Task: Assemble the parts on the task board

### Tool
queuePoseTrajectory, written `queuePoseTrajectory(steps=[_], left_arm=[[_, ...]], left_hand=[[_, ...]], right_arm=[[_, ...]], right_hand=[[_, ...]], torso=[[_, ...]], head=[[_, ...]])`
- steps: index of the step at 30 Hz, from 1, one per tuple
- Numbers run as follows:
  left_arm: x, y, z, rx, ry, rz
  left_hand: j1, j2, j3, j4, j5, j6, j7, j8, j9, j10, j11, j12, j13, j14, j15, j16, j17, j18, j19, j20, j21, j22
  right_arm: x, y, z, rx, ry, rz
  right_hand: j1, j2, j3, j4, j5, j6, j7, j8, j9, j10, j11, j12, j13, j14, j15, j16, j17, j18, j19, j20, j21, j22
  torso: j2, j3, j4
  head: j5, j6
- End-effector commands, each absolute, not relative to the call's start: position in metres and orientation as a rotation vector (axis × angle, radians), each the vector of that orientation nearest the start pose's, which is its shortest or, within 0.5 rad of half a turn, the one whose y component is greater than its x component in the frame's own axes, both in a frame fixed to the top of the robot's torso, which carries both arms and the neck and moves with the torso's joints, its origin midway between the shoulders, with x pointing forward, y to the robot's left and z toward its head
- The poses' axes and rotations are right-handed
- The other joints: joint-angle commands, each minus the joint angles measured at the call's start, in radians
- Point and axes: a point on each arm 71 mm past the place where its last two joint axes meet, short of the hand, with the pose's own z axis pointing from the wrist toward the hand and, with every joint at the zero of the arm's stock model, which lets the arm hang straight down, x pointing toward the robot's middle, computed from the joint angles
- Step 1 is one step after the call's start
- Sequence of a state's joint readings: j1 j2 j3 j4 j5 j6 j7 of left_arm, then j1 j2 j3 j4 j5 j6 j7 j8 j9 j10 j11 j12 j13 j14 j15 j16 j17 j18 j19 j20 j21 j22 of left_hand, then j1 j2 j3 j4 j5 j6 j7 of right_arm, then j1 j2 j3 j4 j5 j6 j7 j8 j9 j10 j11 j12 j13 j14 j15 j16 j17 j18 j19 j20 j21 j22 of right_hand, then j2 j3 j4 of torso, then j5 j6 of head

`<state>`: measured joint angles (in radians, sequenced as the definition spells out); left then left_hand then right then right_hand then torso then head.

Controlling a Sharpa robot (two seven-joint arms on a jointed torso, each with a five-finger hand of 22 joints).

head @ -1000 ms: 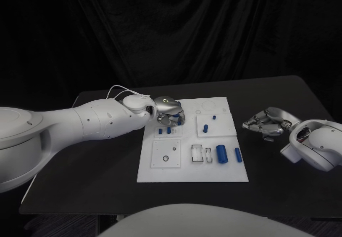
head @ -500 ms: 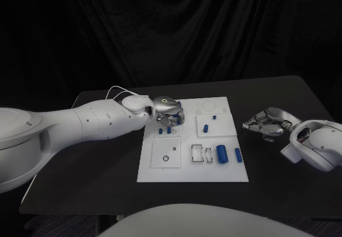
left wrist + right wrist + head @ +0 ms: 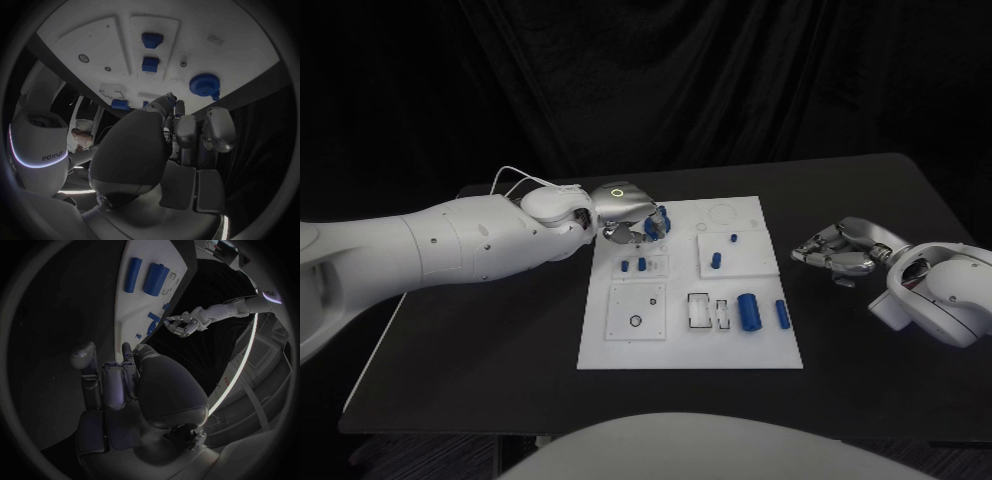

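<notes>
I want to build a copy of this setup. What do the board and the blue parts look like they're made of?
Board: looks like matte white plastic, possibly painted or printed; flat, even, glare-free, with shallow recessed pockets.
Blue parts: probably moulded or printed plastic; uniform saturated colour, dull sheen, rounded edges. The pictures cannot settle either material.

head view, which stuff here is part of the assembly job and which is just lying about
Part of the job:
- white rectangular task board
- small blue parts on it, such as the large blue cylinder
- left silver hand over the board's far left corner
- right silver hand, off the board

Just there:
- black table
- black curtain behind
</notes>
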<state>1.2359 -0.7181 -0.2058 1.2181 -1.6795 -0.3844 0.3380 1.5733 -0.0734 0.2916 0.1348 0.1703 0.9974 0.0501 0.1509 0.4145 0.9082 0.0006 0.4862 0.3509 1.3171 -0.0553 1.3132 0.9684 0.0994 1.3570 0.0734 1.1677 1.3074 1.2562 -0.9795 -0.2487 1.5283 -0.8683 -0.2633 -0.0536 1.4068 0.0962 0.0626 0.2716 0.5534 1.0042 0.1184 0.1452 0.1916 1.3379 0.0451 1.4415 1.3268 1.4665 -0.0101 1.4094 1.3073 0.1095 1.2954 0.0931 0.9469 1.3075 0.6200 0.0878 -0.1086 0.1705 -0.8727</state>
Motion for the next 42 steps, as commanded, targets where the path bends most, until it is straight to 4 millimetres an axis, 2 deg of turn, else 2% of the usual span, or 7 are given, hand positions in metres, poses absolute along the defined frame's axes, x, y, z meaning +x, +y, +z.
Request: queuePoseTrajectory(steps=[1,6,16,18,23,30,42], left_arm=[[0.502,0.211,-0.223,0.682,1.512,-0.669],[0.501,0.222,-0.222,0.667,1.556,-0.638],[0.505,0.233,-0.240,0.648,1.660,-0.586],[0.506,0.233,-0.242,0.647,1.667,-0.583],[0.508,0.231,-0.246,0.649,1.679,-0.579],[0.511,0.228,-0.250,0.653,1.696,-0.574],[0.510,0.223,-0.256,0.659,1.718,-0.582]], left_hand=[[-0.010,-0.001,0.003,0.000,-0.004,0.006,0.000,0.002,-0.001,0.005,0.000,0.004,0.001,0.005,-0.003,-0.004,-0.002,-0.014,0.005,-0.001,0.002,0.151],[-0.012,-0.002,0.003,0.001,-0.004,0.006,0.000,0.001,-0.002,0.003,0.000,0.002,0.000,0.004,-0.003,-0.006,-0.006,-0.013,0.004,-0.001,0.000,0.150],[-0.019,-0.004,0.006,0.005,-0.010,0.014,0.006,0.004,-0.003,0.007,0.006,-0.006,-0.004,0.009,-0.003,-0.009,-0.008,-0.019,0.020,-0.003,0.027,0.158],[-0.020,-0.005,0.006,0.005,-0.011,0.014,0.006,0.004,-0.003,0.008,0.006,-0.006,-0.004,0.009,-0.002,-0.009,-0.009,-0.019,0.020,-0.003,0.027,0.158],[-0.021,-0.005,0.007,0.005,-0.011,0.013,0.006,0.003,-0.004,0.010,0.006,-0.008,-0.005,0.015,-0.002,-0.005,0.001,-0.022,0.028,-0.003,0.042,0.162],[-0.023,-0.005,0.008,0.006,-0.012,0.013,0.006,0.003,-0.005,0.014,0.006,-0.008,-0.006,0.016,-0.002,-0.005,0.001,-0.026,0.037,-0.004,0.060,0.167],[-0.023,-0.005,0.008,0.007,-0.013,0.012,0.006,0.002,-0.005,0.016,0.006,-0.009,-0.006,0.017,-0.002,-0.005,0.001,-0.026,0.037,-0.004,0.060,0.167]], right_arm=[[0.458,-0.277,-0.243,0.417,1.994,0.732],[0.458,-0.276,-0.243,0.414,1.995,0.735],[0.458,-0.276,-0.244,0.412,1.999,0.738],[0.458,-0.276,-0.245,0.412,2.001,0.738],[0.457,-0.276,-0.245,0.413,2.005,0.737],[0.457,-0.275,-0.246,0.412,2.006,0.739],[0.456,-0.277,-0.245,0.414,2.005,0.738]], right_hand=[[0.009,0.002,0.006,0.002,0.003,0.005,-0.002,-0.003,-0.001,-0.008,-0.002,-0.002,-0.011,0.006,-0.007,-0.006,0.119,0.011,-0.004,-0.001,-0.006,0.103],[0.010,0.003,0.007,0.001,0.003,0.005,-0.002,-0.003,-0.001,-0.008,-0.002,-0.003,-0.012,0.006,-0.007,-0.006,0.119,0.011,-0.005,-0.001,-0.007,0.102],[0.012,0.004,0.009,0.001,0.003,0.005,-0.002,-0.004,-0.001,-0.009,-0.003,-0.004,-0.013,0.005,-0.007,-0.008,0.117,0.012,-0.006,-0.001,-0.009,0.102],[0.012,0.004,0.009,0.001,0.003,0.005,-0.002,-0.004,-0.001,-0.009,-0.003,-0.004,-0.013,0.005,-0.007,-0.008,0.117,0.012,-0.006,-0.001,-0.009,0.102],[0.013,0.004,0.011,0.000,0.003,0.005,-0.002,-0.004,-0.001,-0.012,-0.003,-0.005,-0.016,0.003,-0.007,-0.010,0.115,0.013,-0.008,-0.001,-0.014,0.100],[0.014,0.005,0.012,0.000,0.003,0.005,-0.002,-0.004,-0.001,-0.017,-0.003,-0.008,-0.022,0.000,-0.007,-0.015,0.111,0.014,-0.011,-0.001,-0.021,0.099],[0.015,0.004,0.013,0.000,0.002,0.004,-0.002,-0.004,-0.001,-0.024,-0.002,-0.012,-0.028,-0.003,-0.007,-0.021,0.106,0.016,-0.015,-0.001,-0.031,0.096]], torso=[[-0.003,0.0015,0.0016],[-0.004,0.0037,0.0029],[-0.002,0.0032,0.0020],[-0.002,0.0022,0.0043],[0.001,-0.0026,0.0048],[0.002,-0.0049,0.0053],[0.002,-0.0022,0.0062]], head=[[0.002,0.000],[0.003,0.000],[0.006,0.000],[0.004,0.000],[0.003,0.000],[0.003,0.000],[-0.002,0.000]])
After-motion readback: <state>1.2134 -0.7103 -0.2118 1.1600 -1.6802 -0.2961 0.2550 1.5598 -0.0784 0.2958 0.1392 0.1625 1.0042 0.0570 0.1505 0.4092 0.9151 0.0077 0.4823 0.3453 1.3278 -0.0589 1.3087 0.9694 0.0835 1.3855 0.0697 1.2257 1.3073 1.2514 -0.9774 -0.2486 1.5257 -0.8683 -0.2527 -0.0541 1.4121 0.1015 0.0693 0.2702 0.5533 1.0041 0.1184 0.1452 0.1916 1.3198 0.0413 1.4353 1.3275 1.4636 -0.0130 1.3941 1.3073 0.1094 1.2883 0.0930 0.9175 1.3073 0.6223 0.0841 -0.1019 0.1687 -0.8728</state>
